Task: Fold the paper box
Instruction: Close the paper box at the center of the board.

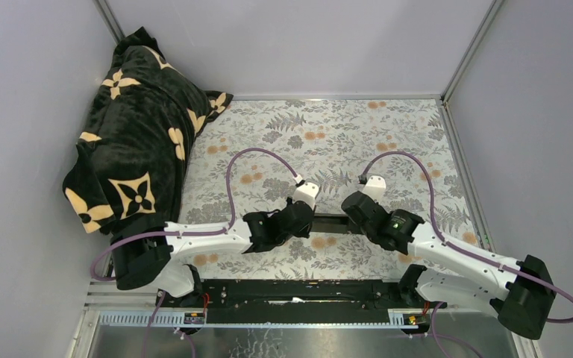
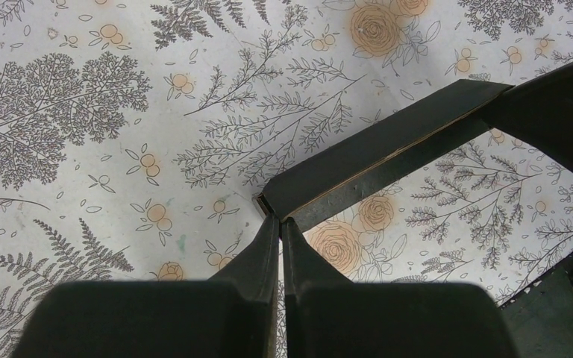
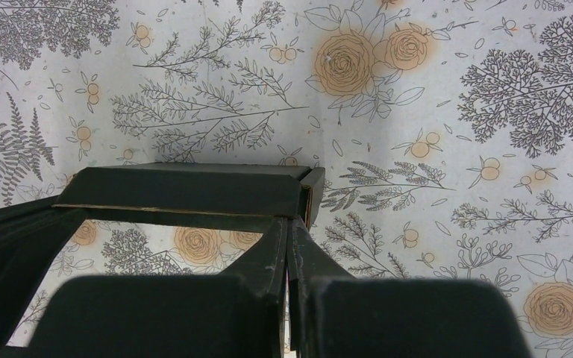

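The paper box (image 1: 333,222) is a narrow matte black card piece spanning the gap between my two grippers, above the floral tablecloth. In the left wrist view the box (image 2: 373,160) runs up to the right from my left gripper (image 2: 280,221), whose fingers are shut on its near corner. In the right wrist view the box (image 3: 186,190) runs left from my right gripper (image 3: 289,221), which is shut on its right end. In the top view the left gripper (image 1: 311,221) and right gripper (image 1: 352,218) face each other closely.
A black plush blanket with cream flowers (image 1: 138,134) is heaped at the back left. The floral tablecloth (image 1: 328,142) covers the table. Grey walls close in the sides and back. A black rail (image 1: 291,292) runs along the near edge.
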Controlling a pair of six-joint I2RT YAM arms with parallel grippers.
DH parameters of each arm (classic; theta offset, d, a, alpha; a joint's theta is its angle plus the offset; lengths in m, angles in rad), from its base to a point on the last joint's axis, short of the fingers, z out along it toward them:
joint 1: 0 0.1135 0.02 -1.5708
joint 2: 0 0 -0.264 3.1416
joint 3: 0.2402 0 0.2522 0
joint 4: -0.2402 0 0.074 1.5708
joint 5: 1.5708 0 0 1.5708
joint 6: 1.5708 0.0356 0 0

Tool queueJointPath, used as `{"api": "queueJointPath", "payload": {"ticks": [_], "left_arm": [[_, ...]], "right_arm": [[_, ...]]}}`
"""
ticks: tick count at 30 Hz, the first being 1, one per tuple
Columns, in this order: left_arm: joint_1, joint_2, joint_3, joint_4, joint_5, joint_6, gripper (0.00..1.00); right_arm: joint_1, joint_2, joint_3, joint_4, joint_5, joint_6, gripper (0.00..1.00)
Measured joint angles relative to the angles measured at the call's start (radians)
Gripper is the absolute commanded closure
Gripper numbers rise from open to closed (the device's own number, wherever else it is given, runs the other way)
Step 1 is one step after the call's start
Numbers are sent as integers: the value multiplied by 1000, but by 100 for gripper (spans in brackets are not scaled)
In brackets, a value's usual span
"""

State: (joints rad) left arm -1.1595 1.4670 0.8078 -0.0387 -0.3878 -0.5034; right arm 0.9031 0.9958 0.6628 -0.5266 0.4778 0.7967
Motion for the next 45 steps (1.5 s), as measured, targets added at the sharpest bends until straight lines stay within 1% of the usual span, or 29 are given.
{"api": "queueJointPath", "payload": {"ticks": [30,33,36,39,42,45], "left_arm": [[-13,29,11,40,6,-5,96],[-13,30,11,41,6,-5,96],[-14,32,12,47,8,-7,96],[-21,40,17,53,14,-11,96],[-26,45,22,56,21,-11,96],[-26,48,25,57,26,-11,96]], "right_arm": [[0,-73,-61,16,53,-34,100],[0,-74,-61,15,52,-34,86],[0,-78,-60,6,49,-33,70],[0,-85,-56,-16,30,-33,56],[1,-99,-37,-40,13,-33,49],[1,-124,-15,-57,-2,-34,47]]}}
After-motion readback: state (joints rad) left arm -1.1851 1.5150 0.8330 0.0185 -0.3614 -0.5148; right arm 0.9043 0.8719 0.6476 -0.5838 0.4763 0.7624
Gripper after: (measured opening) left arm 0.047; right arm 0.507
